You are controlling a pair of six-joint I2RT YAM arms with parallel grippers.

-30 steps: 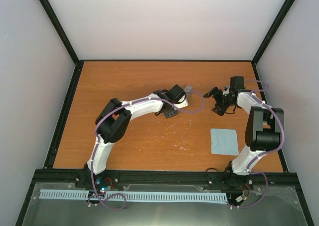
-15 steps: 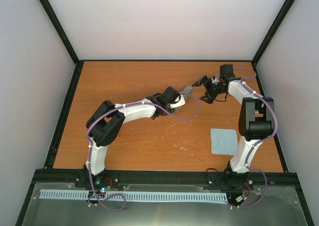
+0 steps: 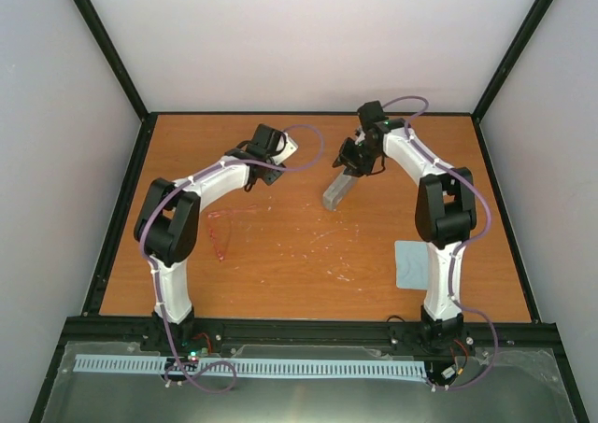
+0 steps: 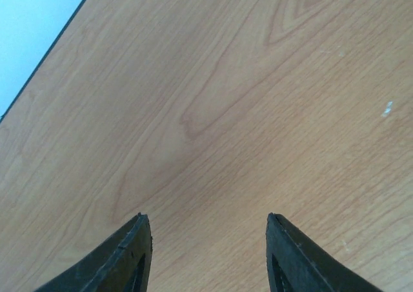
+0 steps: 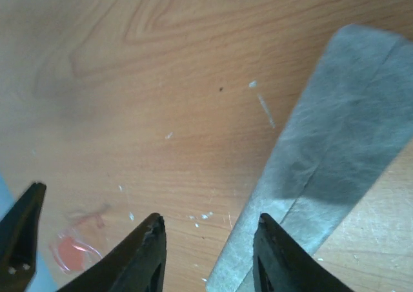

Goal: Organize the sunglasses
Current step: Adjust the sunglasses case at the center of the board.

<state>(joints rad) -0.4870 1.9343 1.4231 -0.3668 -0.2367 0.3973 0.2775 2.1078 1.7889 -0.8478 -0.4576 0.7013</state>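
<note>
The sunglasses, thin translucent red-pink, lie on the wooden table left of the middle; in the right wrist view they are a pink blur at the lower left. The grey case lies shut on the table, seen also as a grey slab. My right gripper hovers open at the case's far end, its right finger over the case's edge, holding nothing. My left gripper is open over bare wood just left of the middle, apart from the sunglasses.
A light blue square cloth lies near the right arm's base. Black frame rails border the table on all sides. White scuffs mark the wood near the middle.
Both arms swung toward the far side. The left gripper left the case and moved a little left. The right gripper moved left to the case's end, its jaws narrower. The sunglasses now show.
</note>
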